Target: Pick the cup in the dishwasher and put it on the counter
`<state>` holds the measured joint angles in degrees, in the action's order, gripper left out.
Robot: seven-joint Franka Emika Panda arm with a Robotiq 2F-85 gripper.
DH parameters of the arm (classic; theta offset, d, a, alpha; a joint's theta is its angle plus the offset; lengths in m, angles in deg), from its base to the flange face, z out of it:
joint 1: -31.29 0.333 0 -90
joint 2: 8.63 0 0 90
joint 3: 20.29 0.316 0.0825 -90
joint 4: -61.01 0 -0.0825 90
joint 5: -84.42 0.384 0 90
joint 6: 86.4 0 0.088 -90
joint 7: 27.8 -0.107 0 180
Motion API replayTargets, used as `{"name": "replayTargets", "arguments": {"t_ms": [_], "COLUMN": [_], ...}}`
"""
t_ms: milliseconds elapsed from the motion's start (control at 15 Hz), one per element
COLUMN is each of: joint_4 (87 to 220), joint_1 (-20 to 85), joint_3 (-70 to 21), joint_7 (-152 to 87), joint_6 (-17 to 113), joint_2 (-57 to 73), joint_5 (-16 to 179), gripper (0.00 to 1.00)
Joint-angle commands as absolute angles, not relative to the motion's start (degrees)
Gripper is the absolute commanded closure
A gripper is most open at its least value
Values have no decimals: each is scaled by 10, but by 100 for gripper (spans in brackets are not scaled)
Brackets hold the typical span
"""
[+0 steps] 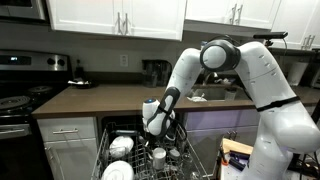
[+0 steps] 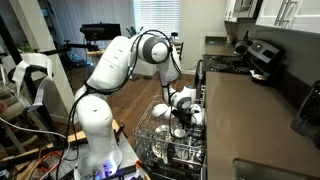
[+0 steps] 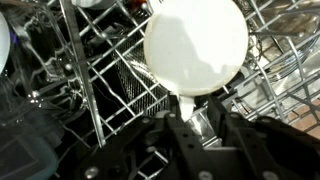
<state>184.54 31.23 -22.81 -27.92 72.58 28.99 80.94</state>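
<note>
- The long, dark brown flat countertop (image 1: 95,100) lies above the jaws and off to their right in an exterior view. The cup is not on it, so the placing step is not yet done.
- The built-in dishwasher with the dark interior (image 1: 110,128) stands open. Its grey wire rack (image 3: 110,90) surrounds the jaws, and a wider white bowl (image 1: 120,145) sits to their left.
- The black Robotiq gripper (image 3: 193,112) is down inside the rack. Its jaws stand close together, one on each side of a white stub that looks like the cup's handle. I cannot tell whether they are pinching it firmly.
- The small white ceramic cup (image 3: 195,45) is directly ahead of the jaws, round face toward the wrist camera and handle pointing back between them. It is still among the rack wires, not lifted.
- My judgement is that the task is at the grasp. Left to do are securing the hold, lifting the cup clear of the wires, carrying it up and setting it on the countertop.
</note>
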Motion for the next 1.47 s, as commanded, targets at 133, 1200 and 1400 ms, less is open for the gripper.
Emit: {"name": "replayTargets", "arguments": {"t_ms": [133, 1200, 1400], "joint_4": [1836, 1833, 1832], "joint_1": [305, 301, 300], "joint_3": [-224, -219, -221], "joint_7": [-268, -265, -266], "joint_6": [731, 730, 730], "joint_2": [296, 304, 305], "joint_5": [810, 813, 812], "gripper": [98, 90, 97]}}
